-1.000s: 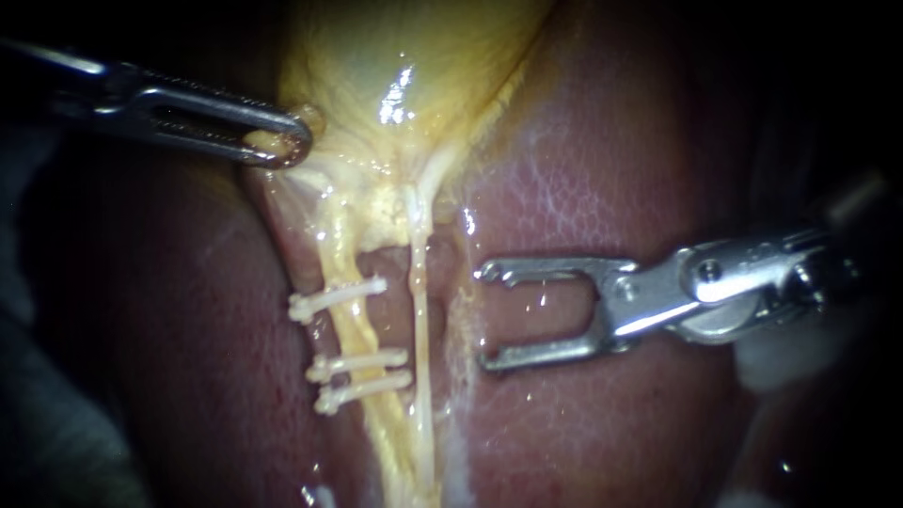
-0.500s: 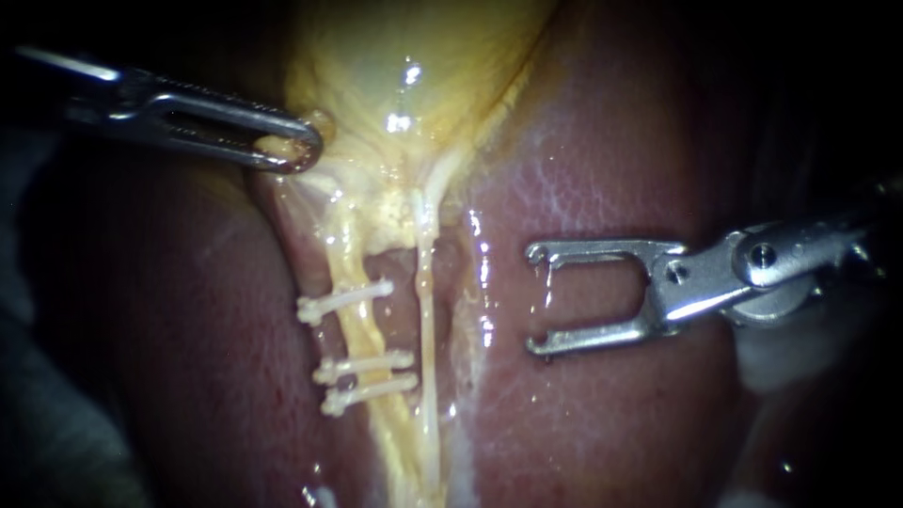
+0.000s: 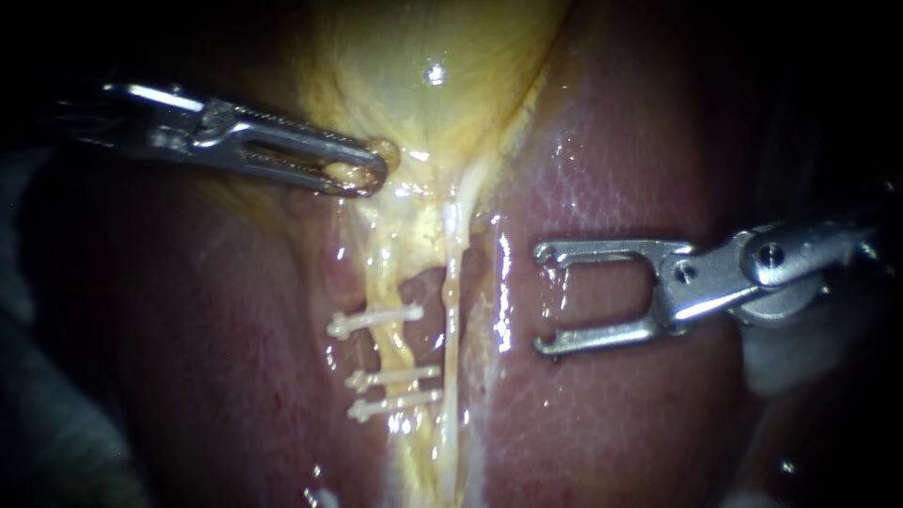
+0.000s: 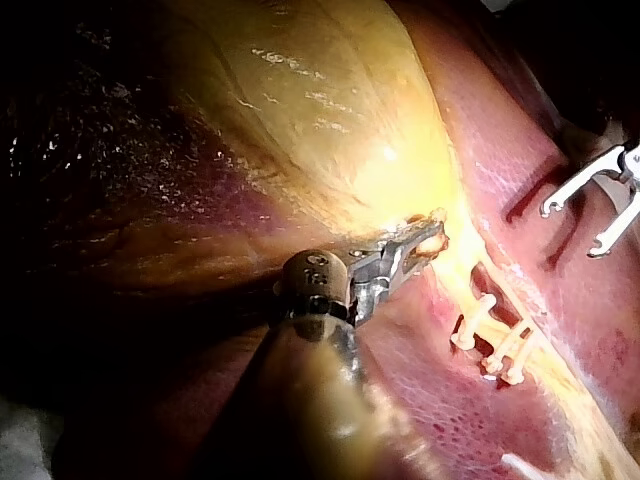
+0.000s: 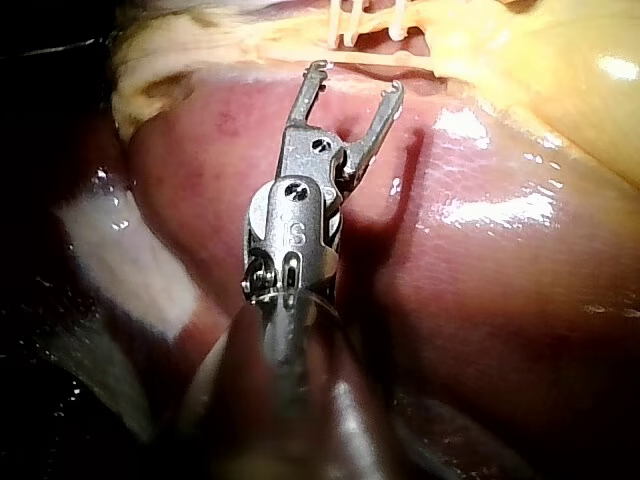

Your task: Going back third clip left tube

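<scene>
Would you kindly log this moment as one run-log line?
left instrument: jaws shut on yellow gallbladder | right instrument: jaws open, empty, over red-brown liver | three white clips across yellow left tube

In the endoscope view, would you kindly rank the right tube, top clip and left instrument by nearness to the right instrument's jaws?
1. Right tube, just left of the open right instrument.
2. Top clip, farther left, on the left tube.
3. Left instrument, upper left, gripping the gallbladder.
</scene>
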`<state>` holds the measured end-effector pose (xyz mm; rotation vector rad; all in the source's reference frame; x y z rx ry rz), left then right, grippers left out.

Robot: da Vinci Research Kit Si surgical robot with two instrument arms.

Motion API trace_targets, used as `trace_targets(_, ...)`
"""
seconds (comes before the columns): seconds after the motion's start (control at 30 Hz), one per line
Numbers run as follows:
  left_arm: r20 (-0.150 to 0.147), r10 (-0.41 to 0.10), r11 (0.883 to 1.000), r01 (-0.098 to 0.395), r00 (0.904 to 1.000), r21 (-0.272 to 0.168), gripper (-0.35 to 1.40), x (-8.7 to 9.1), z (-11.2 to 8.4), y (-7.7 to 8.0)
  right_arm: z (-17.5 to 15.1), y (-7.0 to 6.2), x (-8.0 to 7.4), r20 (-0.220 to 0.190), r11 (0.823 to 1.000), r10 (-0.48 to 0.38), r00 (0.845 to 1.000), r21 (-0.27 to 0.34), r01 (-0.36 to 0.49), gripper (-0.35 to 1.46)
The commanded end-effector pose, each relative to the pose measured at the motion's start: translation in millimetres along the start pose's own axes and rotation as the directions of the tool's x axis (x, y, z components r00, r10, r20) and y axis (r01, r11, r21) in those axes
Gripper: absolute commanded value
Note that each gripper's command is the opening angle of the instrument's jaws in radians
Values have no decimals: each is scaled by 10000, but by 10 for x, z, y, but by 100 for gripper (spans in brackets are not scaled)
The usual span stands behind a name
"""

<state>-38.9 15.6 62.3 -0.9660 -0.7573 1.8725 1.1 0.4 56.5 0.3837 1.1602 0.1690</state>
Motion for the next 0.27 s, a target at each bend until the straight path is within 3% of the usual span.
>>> trace_targets(0.03, 4, -2, 10000, 2, 10000, 20, -35, 0, 0, -1, 0, 0, 0, -2, 10000, -8, 10000, 16, 8, 50)
trace_targets(0.27, 20, 2, 10000, -2, 10000, -5, -35, 0, -4, -2, 1, -1, 1, -43, 9999, -9, 10000, 162, 10, 50)
